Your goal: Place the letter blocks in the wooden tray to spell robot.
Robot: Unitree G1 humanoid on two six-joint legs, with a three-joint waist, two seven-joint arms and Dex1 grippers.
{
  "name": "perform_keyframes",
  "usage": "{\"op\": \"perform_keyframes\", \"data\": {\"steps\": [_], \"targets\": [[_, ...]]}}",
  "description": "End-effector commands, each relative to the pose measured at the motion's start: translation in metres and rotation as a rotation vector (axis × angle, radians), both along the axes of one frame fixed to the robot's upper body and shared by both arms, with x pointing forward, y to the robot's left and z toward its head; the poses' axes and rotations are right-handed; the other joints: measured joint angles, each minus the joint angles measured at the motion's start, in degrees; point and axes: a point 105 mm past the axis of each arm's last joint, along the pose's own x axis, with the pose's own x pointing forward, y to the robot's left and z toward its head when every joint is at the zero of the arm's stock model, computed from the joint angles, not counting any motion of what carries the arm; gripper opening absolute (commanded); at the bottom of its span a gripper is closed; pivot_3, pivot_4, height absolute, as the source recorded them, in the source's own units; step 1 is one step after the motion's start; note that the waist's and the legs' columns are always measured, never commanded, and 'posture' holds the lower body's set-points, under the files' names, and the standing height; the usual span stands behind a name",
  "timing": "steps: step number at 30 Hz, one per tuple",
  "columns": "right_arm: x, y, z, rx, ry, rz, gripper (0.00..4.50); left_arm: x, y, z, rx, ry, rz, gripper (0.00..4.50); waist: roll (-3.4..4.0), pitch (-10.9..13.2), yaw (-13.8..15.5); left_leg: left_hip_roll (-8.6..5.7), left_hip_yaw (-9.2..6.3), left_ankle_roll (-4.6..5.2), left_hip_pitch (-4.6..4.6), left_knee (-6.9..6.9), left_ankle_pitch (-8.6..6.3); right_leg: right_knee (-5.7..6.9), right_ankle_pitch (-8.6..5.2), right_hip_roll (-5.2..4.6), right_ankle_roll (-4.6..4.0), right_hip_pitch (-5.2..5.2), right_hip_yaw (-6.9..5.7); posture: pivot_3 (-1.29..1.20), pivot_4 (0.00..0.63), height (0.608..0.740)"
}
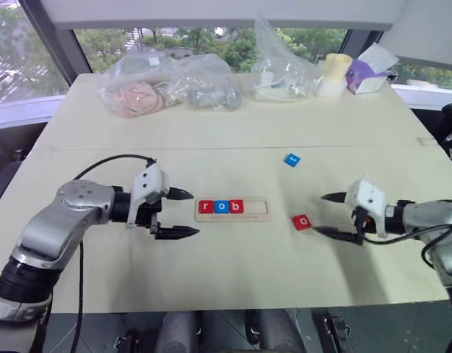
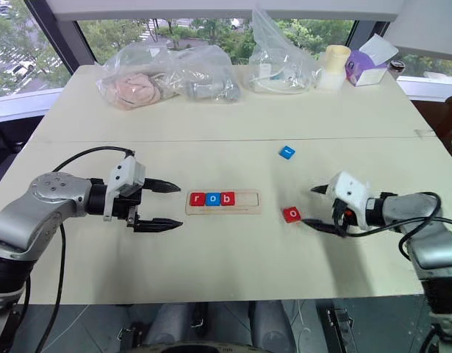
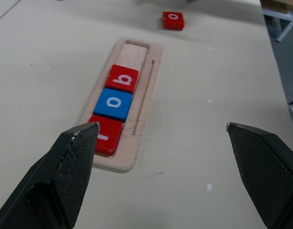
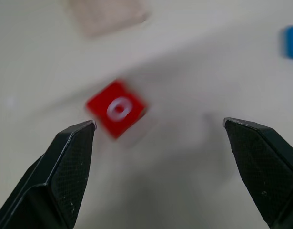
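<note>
Right tool [image 1: 329,215] agape – red "o" block [image 1: 302,222] beside

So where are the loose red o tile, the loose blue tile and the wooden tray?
red o tile [image 1: 302,221], left eye view, on its top face.
blue tile [image 1: 292,159], left eye view, on its top face.
wooden tray [image 1: 256,208], left eye view, on its empty right end.

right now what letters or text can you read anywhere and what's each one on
"r" on the red block at the left end of the wooden tray
"o" on the blue block next to it
"b" on the red block third in the tray
"o" on the loose red block on the table, right of the tray
The loose blue block farther back: letter too small to read
Purple tissue box: no print legible
</note>
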Motion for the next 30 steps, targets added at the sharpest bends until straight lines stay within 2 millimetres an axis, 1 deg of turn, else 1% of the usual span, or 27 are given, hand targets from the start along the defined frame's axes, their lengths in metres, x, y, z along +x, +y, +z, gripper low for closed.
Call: {"op": "perform_keyframes", "data": {"steps": [1,3,6,11,12,14,16,18,19,20,23,26,27,28,29,30], "targets": [[0.002,0.002,-0.001,-0.079,-0.005,0.178,4.42,-0.002,-0.001,0.007,0.015,-0.038,-0.01,4.5,0.03,0.0,0.0,0.01,-0.01,0.0,0.0,0.06,0.01,0.03,0.02,0.01,0.04,0.0,0.0,0.0,0.15,0.739],[0.0,0.001,-0.006,-0.11,0.015,0.236,4.42,-0.005,0.001,0.006,0.017,-0.03,-0.006,4.5,0.03,0.0,0.1,0.06,-0.09,-0.01,0.01,0.24,0.01,0.16,0.02,0.05,0.04,0.05,-0.02,0.0,0.15,0.739],[0.001,0.003,-0.01,-0.123,0.007,0.286,4.42,-0.009,0.003,0.005,0.02,-0.022,0.012,4.5,0.03,0.0,0.3,0.07,-0.11,-0.01,-0.01,0.31,0.01,0.19,0.05,0.04,-0.03,0.08,-0.02,0.0,0.15,0.739],[0.005,0.016,-0.014,-0.128,-0.037,0.371,4.42,-0.013,0.005,0.002,0.016,-0.008,0.042,4.5,0.02,0.0,0.2,0.08,-0.09,-0.02,-0.01,0.45,0.0,0.2,0.11,0.0,-0.1,0.15,-0.01,0.0,0.15,0.739],[0.007,0.017,-0.015,-0.138,-0.043,0.378,4.19,-0.013,0.005,0.002,0.015,-0.006,0.043,4.5,0.02,0.0,0.2,0.08,-0.1,-0.02,0.01,0.46,0.0,0.24,0.11,0.0,-0.11,0.16,-0.01,0.0,0.15,0.739],[0.015,0.019,-0.017,-0.149,-0.043,0.382,3.53,-0.013,0.004,0.001,0.014,-0.005,0.047,4.5,0.01,0.0,0.0,0.09,-0.1,-0.02,0.07,0.47,0.0,0.29,0.12,0.02,-0.12,0.19,-0.02,0.0,0.15,0.739],[0.019,0.02,-0.019,-0.15,-0.022,0.385,2.6,-0.013,0.004,0.0,0.015,-0.002,0.049,4.5,0.01,0.0,-0.2,0.09,-0.09,-0.03,0.18,0.52,0.0,0.38,0.11,0.02,-0.11,0.25,-0.01,0.0,0.15,0.739],[0.022,0.019,-0.019,-0.148,-0.006,0.381,1.51,-0.013,0.004,0.0,0.015,-0.001,0.052,4.5,0.01,0.0,0.0,0.1,-0.11,-0.04,0.36,0.53,0.0,0.45,0.08,0.01,-0.08,0.4,0.0,0.0,0.15,0.739],[0.022,0.018,-0.019,-0.145,0.009,0.376,1.12,-0.013,0.005,0.001,0.013,-0.001,0.054,4.5,0.01,0.0,0.0,0.1,-0.13,-0.04,0.43,0.53,0.0,0.47,0.08,0.0,-0.08,0.45,0.0,0.0,0.15,0.739],[0.022,0.018,-0.018,-0.138,0.022,0.369,1.12,-0.012,0.005,0.001,0.013,-0.002,0.057,4.5,0.01,0.0,0.0,0.11,-0.17,-0.05,0.47,0.53,0.0,0.47,0.08,-0.01,-0.08,0.49,0.0,0.0,0.15,0.739],[0.022,0.018,-0.006,-0.099,0.051,0.342,1.12,-0.01,0.007,0.001,0.012,-0.005,0.07,4.5,0.01,0.0,0.2,0.12,-0.24,-0.05,0.53,0.53,-0.01,0.47,0.13,-0.06,-0.17,0.55,0.0,0.0,0.15,0.739],[0.026,0.031,0.018,-0.007,0.063,0.3,1.12,-0.009,0.009,0.002,0.01,-0.005,0.08,4.5,0.03,0.0,0.2,0.13,-0.22,-0.05,0.53,0.53,-0.01,0.5,0.13,-0.09,-0.18,0.52,0.03,0.0,0.15,0.739],[0.033,0.042,0.036,0.062,0.044,0.275,1.12,-0.008,0.009,0.002,0.008,-0.006,0.082,4.5,0.05,0.0,0.2,0.13,-0.21,-0.05,0.53,0.52,-0.01,0.53,0.13,-0.09,-0.19,0.51,0.04,0.0,0.15,0.739],[0.041,0.058,0.051,0.094,0.002,0.273,1.12,-0.007,0.008,0.003,0.003,-0.007,0.083,4.5,0.06,0.0,0.0,0.13,-0.21,-0.05,0.52,0.52,-0.01,0.56,0.13,-0.1,-0.19,0.48,0.05,0.0,0.15,0.739],[0.046,0.068,0.062,0.113,-0.025,0.271,1.12,-0.006,0.008,0.003,-0.001,-0.008,0.083,4.5,0.08,0.1,-0.2,0.14,-0.16,-0.05,0.51,0.52,-0.01,0.6,0.13,-0.09,-0.19,0.41,0.1,0.0,0.15,0.739],[0.05,0.079,0.065,0.098,-0.049,0.274,1.12,-0.006,0.007,0.003,-0.004,-0.008,0.082,4.5,0.09,0.1,-0.4,0.14,-0.11,-0.05,0.51,0.52,-0.01,0.68,0.13,-0.09,-0.2,0.34,0.16,0.0,0.15,0.739]]}}
